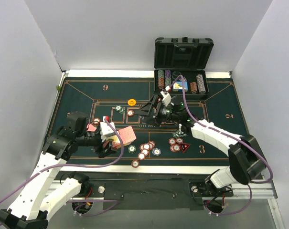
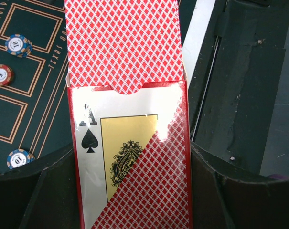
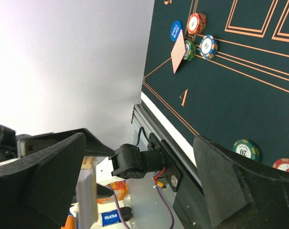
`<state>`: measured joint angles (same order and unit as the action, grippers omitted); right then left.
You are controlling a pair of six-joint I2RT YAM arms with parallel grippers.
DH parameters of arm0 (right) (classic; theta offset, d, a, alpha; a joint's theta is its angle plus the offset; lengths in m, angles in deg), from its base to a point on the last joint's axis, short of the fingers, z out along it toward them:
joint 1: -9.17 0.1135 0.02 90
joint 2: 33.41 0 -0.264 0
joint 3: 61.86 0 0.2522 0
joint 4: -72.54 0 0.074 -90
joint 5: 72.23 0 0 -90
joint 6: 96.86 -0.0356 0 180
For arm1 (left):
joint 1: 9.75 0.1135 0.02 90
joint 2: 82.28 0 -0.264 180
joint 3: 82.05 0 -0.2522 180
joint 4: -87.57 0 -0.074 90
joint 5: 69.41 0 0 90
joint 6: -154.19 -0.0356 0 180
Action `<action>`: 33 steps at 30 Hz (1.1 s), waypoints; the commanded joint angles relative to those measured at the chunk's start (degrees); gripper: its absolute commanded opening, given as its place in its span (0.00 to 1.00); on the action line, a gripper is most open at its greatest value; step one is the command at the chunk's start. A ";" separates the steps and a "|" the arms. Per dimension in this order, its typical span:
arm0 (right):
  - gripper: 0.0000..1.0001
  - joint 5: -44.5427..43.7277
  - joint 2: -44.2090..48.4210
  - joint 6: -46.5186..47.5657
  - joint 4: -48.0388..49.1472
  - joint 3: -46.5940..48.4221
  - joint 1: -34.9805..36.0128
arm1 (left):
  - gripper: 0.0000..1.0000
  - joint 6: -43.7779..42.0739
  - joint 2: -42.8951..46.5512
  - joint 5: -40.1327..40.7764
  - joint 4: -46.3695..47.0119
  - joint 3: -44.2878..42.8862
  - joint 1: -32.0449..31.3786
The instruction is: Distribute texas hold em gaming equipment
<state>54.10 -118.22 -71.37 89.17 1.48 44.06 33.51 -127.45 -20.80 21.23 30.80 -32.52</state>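
Our left arm was folded at the felt mat's [image 1: 87,95] eight o'clock side, with the left gripper [image 1: 113,138] clamped on the pack of playing cards [image 2: 130,143]. Our right arm reached to the mat's centre, wrist rolled sideways, and the right gripper [image 3: 139,176] gaped wide, holding nothing. Poker chips [image 1: 146,149] lay clustered near the six o'clock edge between the arms. The orange button [image 1: 131,102] sat just beyond, the black case [image 1: 182,62] stood at one o'clock, and the barest felt lay toward ten.
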 commanded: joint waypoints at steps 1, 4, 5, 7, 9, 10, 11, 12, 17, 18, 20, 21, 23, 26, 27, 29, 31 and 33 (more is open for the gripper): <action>0.90 0.49 6.32 0.88 -0.16 -1.42 -0.97 | 0.00 -0.96 0.43 -1.77 2.39 0.21 0.26; 0.90 1.01 7.91 -1.57 2.46 -2.12 -0.71 | 0.00 -1.23 0.17 -1.33 2.74 0.56 0.26; 0.90 1.36 8.26 -2.19 4.31 -2.82 -0.10 | 0.00 -1.32 0.08 -1.42 2.83 0.65 0.26; 0.91 1.54 9.40 -0.89 2.15 -2.30 1.39 | 0.00 -1.32 -0.27 -1.33 3.01 0.74 0.26; 0.91 0.93 9.84 4.20 -5.29 -0.29 4.20 | 0.00 -1.40 -0.45 -1.42 3.27 0.65 0.26; 0.91 0.75 9.85 7.70 -7.17 1.03 6.22 | 0.00 -1.40 -0.71 -1.50 3.44 0.65 0.26; 0.91 0.40 9.76 8.86 -9.97 1.48 7.20 | 0.00 -1.40 -0.71 -1.50 3.53 0.65 0.26; 0.91 0.31 9.50 10.62 -11.05 2.27 8.86 | 0.00 -1.40 -0.97 -1.50 3.62 0.65 0.26; 0.91 -0.30 8.53 12.22 -12.46 2.89 11.60 | 0.00 -1.40 -1.59 -1.68 3.80 0.56 0.26; 0.91 -0.39 8.44 12.22 -12.29 2.71 11.77 | 0.00 -1.40 -1.59 -1.68 3.88 0.56 0.26; 0.90 -0.30 8.18 11.95 -11.67 2.54 12.13 | 0.00 -1.32 -1.59 -1.68 3.97 0.56 0.26; 0.88 -0.22 7.83 11.60 -11.06 2.45 12.21 | 0.00 -1.32 -1.50 -1.68 3.97 0.56 0.26; 0.83 0.05 6.95 10.99 -10.01 2.45 12.57 | 0.00 -1.32 -1.59 -1.51 4.06 0.48 0.26; 0.77 1.01 5.37 9.15 -6.50 2.36 13.00 | 0.00 -1.23 -1.59 -1.68 4.32 0.56 0.26; 0.75 1.19 4.75 8.44 -5.70 2.53 13.09 | 0.00 -1.14 -1.59 -1.68 4.41 0.56 0.26; 0.70 1.54 4.05 7.56 -4.29 2.71 13.27 | 0.00 -1.05 -1.59 -1.68 4.59 0.56 0.26; 0.64 1.63 3.96 7.12 -3.68 2.80 13.27 | 0.00 -0.79 -1.68 -1.68 4.94 0.56 0.26; 0.59 1.54 4.39 7.03 -3.67 2.45 13.18 | 0.00 -0.70 -1.50 -1.68 5.20 0.56 0.26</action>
<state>54.78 -114.05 -63.68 81.65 1.99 56.89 32.92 -129.55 -19.99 21.75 32.24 -32.47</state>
